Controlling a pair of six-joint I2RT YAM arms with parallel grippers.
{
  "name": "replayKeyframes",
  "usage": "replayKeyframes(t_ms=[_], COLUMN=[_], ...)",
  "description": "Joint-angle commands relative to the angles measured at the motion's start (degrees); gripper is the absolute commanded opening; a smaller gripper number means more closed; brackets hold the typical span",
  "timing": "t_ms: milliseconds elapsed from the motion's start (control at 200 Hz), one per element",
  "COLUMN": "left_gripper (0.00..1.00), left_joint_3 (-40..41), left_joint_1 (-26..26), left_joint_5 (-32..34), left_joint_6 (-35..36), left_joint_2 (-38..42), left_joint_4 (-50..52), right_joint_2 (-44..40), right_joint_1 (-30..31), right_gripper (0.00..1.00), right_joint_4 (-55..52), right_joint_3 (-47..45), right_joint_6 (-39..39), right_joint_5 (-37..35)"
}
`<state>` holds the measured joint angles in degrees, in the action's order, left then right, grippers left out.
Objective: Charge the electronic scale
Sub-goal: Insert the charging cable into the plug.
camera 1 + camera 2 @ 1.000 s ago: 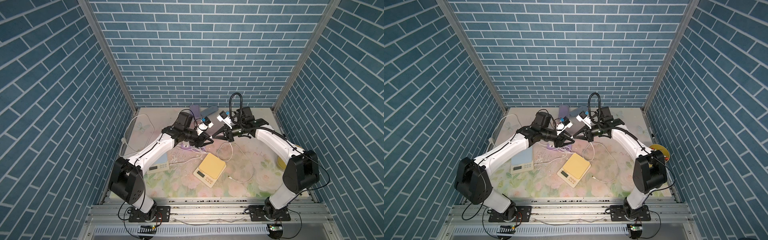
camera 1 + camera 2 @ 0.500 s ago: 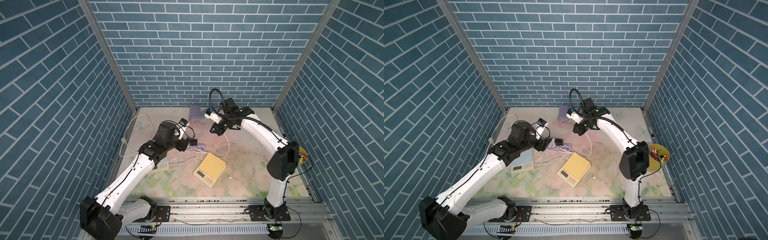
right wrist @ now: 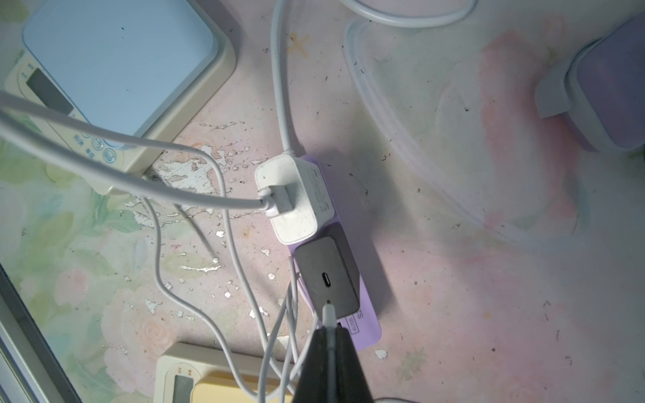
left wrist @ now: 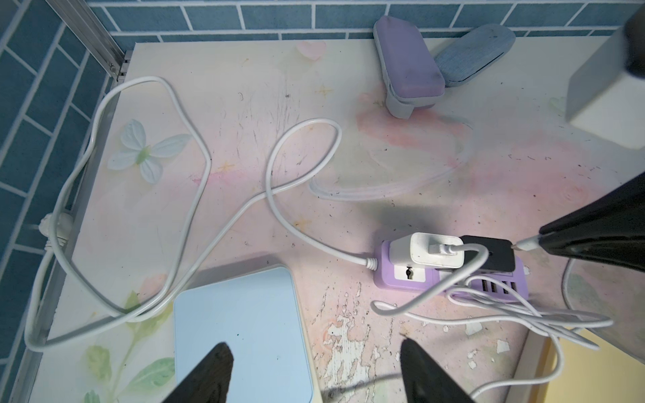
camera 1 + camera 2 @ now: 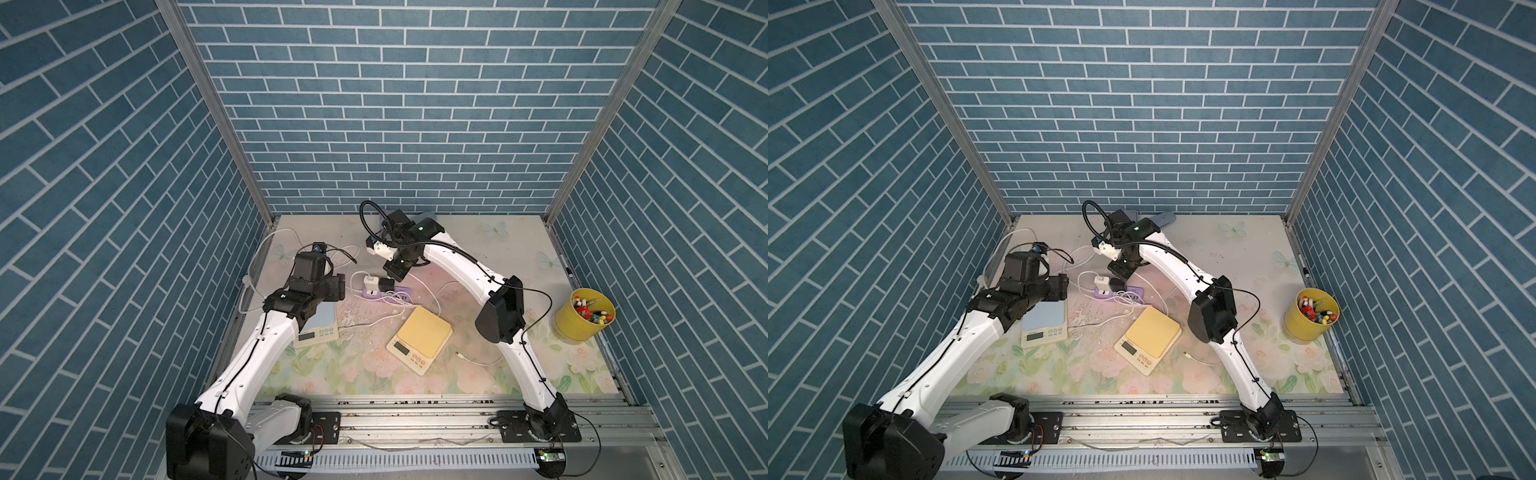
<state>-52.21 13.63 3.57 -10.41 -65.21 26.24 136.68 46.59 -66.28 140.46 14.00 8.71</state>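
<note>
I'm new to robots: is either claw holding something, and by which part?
The right gripper pinches the white cable just behind its plug, near the black charger. The left gripper holds nothing.

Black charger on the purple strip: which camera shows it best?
Right wrist view: the black charger sits close, its port visible. The left wrist view shows it partly hidden; in both top views it is tiny.

Left hand (image 4: pixel 314 343) agape, right hand (image 3: pixel 330 331) pinched tight, both arms bent forward.
</note>
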Motion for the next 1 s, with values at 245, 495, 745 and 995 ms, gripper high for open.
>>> replayKeyframes(t_ms=[245,495,745,995], left_gripper=[0.78,0.78,0.78,0.78], left_joint_3=[0.0,-0.2,-0.3,-0.4], left_joint_1=[-0.8,-1.1,-1.2,-1.5], left_joint_5=[-2.7,-3.0,-3.1,-3.0], left_joint_6=[-2.6,-2.6,-2.6,-2.6], left_joint_2=[-5.4,-7.4,-8.0,-8.5], left_joint_4=[-2.6,-2.9,-3.0,-2.8], right_joint_2=[3.0,3.4,5.1,5.5], right_joint_1=[0.0,0.3,0.5,1.3], right_gripper=[0.0,0.0,0.0,0.0], right_joint_4=[-0.6,0.9,1.4,0.5], right_joint_3=[0.3,0.1,0.1,-0.6], right_joint_6=[3.1,3.3,3.4,3.1], right_joint_5=[-0.3,1.1,2.0,1.8])
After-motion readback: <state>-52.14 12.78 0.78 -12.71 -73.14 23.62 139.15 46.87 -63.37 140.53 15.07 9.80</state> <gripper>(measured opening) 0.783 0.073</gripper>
